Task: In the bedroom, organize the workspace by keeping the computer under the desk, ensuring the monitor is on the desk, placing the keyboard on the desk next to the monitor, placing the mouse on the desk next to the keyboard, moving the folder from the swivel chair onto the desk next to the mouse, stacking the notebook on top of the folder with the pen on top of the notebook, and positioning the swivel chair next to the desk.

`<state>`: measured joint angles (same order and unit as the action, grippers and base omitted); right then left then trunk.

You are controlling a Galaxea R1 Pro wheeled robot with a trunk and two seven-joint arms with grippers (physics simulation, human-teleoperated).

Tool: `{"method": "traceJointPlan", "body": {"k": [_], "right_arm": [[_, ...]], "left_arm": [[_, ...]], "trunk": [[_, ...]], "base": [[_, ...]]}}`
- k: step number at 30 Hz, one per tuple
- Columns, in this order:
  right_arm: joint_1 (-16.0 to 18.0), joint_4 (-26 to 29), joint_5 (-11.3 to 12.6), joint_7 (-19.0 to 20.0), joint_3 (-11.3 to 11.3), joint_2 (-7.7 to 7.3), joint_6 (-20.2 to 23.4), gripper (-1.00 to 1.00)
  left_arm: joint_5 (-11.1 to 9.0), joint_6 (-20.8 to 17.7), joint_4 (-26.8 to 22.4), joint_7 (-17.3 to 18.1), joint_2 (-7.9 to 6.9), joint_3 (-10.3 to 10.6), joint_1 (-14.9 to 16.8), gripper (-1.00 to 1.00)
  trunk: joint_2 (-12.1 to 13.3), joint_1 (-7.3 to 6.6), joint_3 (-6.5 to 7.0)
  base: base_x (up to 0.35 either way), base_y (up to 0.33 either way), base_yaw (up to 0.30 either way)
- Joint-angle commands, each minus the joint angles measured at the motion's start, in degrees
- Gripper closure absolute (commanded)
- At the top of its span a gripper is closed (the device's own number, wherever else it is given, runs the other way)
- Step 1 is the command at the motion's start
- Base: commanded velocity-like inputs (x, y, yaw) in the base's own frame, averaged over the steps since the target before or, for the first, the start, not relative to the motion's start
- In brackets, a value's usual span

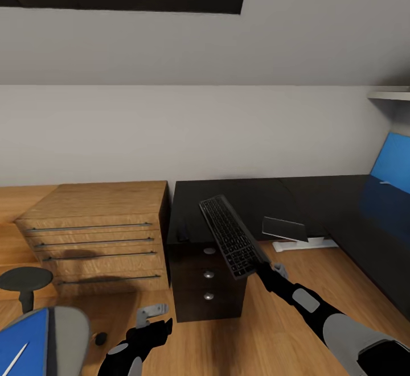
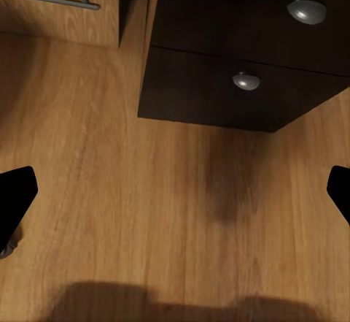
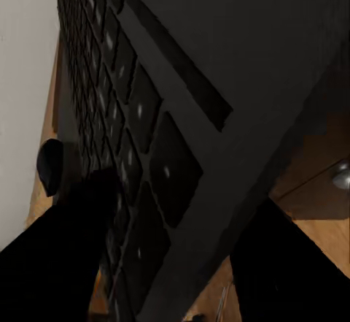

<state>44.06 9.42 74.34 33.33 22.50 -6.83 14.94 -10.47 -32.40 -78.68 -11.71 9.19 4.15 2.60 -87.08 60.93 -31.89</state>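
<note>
We hold the keyboard in the right end effector, clamped on its near short end; in the right wrist view the dark fingers sit either side of the keyboard edge, so the grip reads as closed on it. The keyboard is raised and tilted above the front edge of the black table, over the three-drawer unit, and does not yet rest on the top. The left end effector hangs low at 7 o'clock above the wooden floor; its wrist view shows both fingertips spread wide with nothing between them, so it is released and empty. At 3 o'clock a lit blue screen, which we judge to be the monitor, stands on the far wing of the table. The folder lies on the swivel chair at 8 o'clock with the pen on top. We judge the task as early: the monitor condition appears met, keyboard placement is in progress, and the mouse, folder, notebook, pen and chair steps remain open. Near the wooden drawers a small dark object lies on the floor; we cannot tell what it is.
</note>
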Motion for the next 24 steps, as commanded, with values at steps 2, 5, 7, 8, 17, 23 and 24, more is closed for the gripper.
{"method": "traceJointPlan", "body": {"k": [2,5,7,8,17,23,24], "right_arm": [[0.0,0.0,0.5,0.1,0.5,-0.03,0.3,1.0],[0.1,0.0,0.5,0.2,0.5,-0.03,0.3,1.0],[0.0,0.0,0.5,0.2,0.5,-0.04,0.3,1.0],[0.0,0.0,0.5,0.2,0.5,-0.07,0.3,1.0],[0.1,0.4,0.5,1.1,0.5,-0.19,0.3,1.0],[0.1,0.7,0.5,3.6,0.5,-0.2,0.3,1.0],[0.1,0.9,0.5,3.7,0.5,-0.2,0.3,1.0]], "left_arm": [[-0.6,-0.2,-0.1,-0.5,0.02,0.1,0.0,-1.0],[-0.6,-0.2,-0.1,-0.5,0.03,0.1,0.0,-1.0],[-0.6,-0.2,-0.1,-0.5,0.02,0.1,0.0,-1.0],[-0.6,-0.2,-0.1,-0.5,0.02,0.1,0.0,-1.0],[-0.6,-0.2,-0.1,-0.6,0.04,0.1,0.0,-1.0],[-0.4,-0.1,-0.1,-0.7,0.04,0.1,0.0,-1.0],[-0.4,-0.1,-0.1,-0.8,0.04,0.1,0.0,-1.0]], "trunk": [[0.0,0.0,-0.06],[0.0,0.0,-0.06],[0.0,0.0,-0.06],[0.4,-0.22,0.12],[4.0,-2.2,1.73],[6.4,-3.52,2.81],[6.8,-3.74,2.99]], "base": [[0.001,0.0,0.0],[0.0,0.0,0.0],[0.0,0.0,0.0],[0.0,0.0,0.0],[0.0,0.0,0.0],[-0.099,0.0,0.0],[-0.283,-0.013,0.0]]}}
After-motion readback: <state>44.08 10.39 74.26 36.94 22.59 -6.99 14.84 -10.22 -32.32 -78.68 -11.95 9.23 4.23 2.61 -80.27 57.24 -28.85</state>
